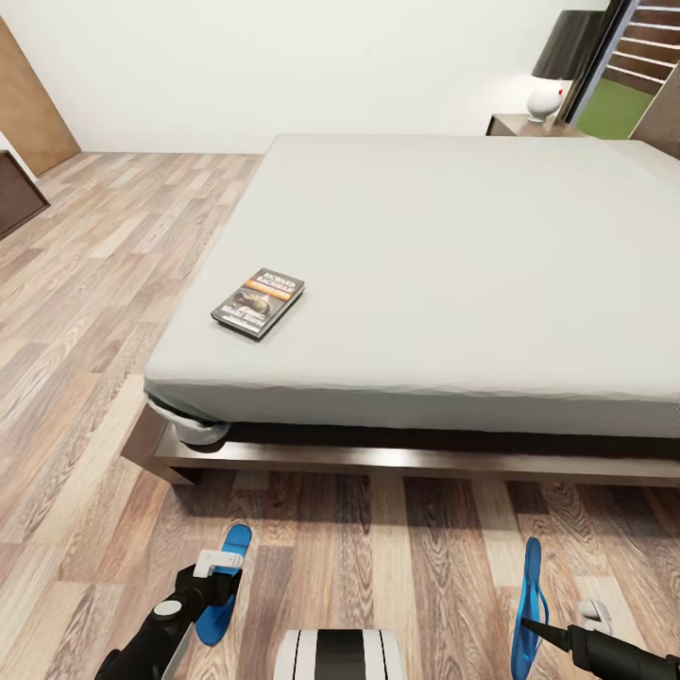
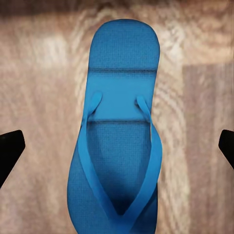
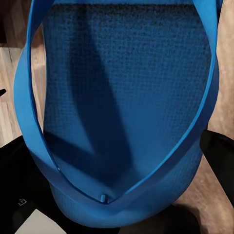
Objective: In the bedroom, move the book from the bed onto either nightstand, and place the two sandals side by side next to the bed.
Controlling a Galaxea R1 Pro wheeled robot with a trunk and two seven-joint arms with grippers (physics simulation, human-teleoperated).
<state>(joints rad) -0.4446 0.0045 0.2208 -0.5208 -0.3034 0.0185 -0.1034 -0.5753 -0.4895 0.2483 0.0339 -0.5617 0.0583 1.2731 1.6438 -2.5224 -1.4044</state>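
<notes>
Sandals first: left sandal [image 1: 225, 583] flat on the plank floor [image 1: 85, 312] under the left gripper [image 2: 117, 146], fingers spread wide, touching nothing. Right sandal [image 1: 529, 604] up on edge at the right gripper [image 1: 552, 631], seemingly clamped by its strap [image 3: 29, 97]. Farther off, book [image 1: 258, 301] on the bed [image 1: 453, 246] near its corner, lettered "Richard Bachman". Beyond, nightstand [image 1: 529, 126] bearing a lamp [image 1: 567, 57].
</notes>
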